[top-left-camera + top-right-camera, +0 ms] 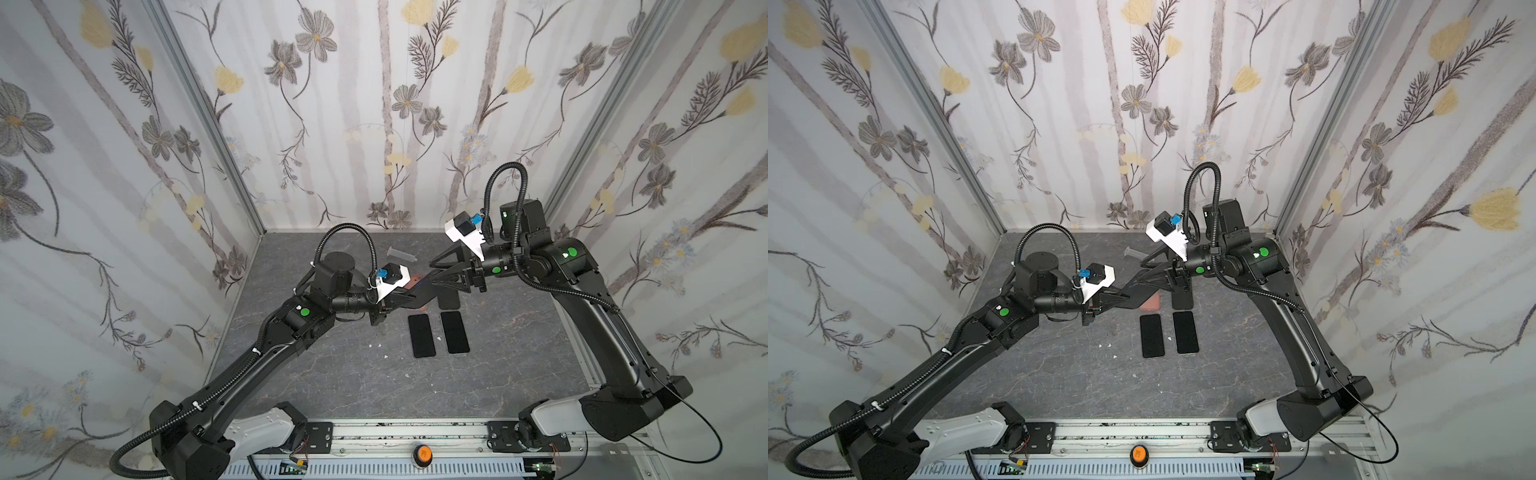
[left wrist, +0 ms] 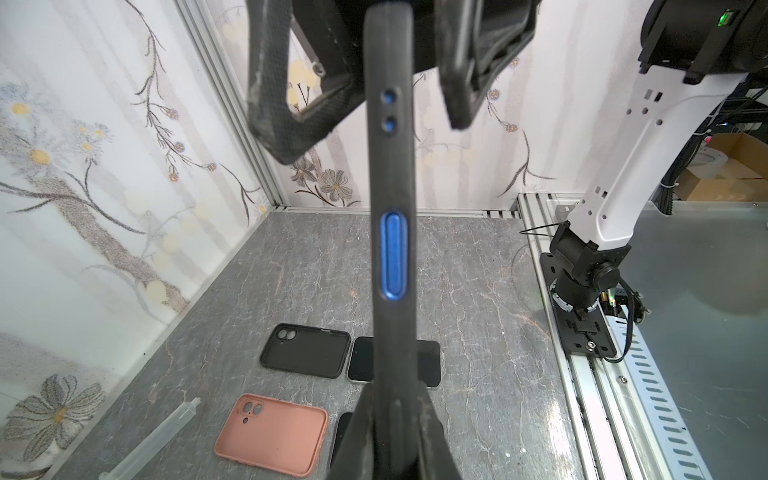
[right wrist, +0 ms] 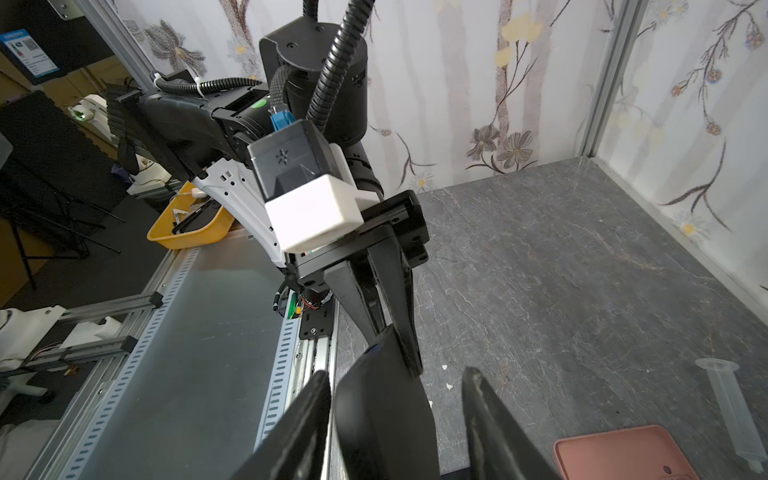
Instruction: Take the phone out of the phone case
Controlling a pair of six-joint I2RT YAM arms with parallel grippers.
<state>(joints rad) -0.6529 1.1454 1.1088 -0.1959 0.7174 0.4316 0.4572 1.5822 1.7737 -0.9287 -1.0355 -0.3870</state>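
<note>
A black phone case (image 2: 390, 199) with blue side buttons hangs edge-on above the table, also seen in both top views (image 1: 419, 293) (image 1: 1142, 297). My left gripper (image 2: 392, 432) (image 1: 401, 300) is shut on its near end. The phone itself is hidden inside the case. My right gripper (image 3: 395, 372) (image 1: 432, 273) (image 1: 1136, 272) is open and straddles the case's (image 3: 382, 415) far end. One of its fingers (image 3: 307, 415) lies close against the case; the other stands well apart.
On the grey table lie two bare phones (image 1: 422, 334) (image 1: 455, 332), an empty black case (image 2: 305, 351), an empty pink case (image 2: 272, 428) and a clear syringe (image 1: 401, 252). Papered walls close in three sides. An aluminium rail (image 1: 415, 434) runs along the front.
</note>
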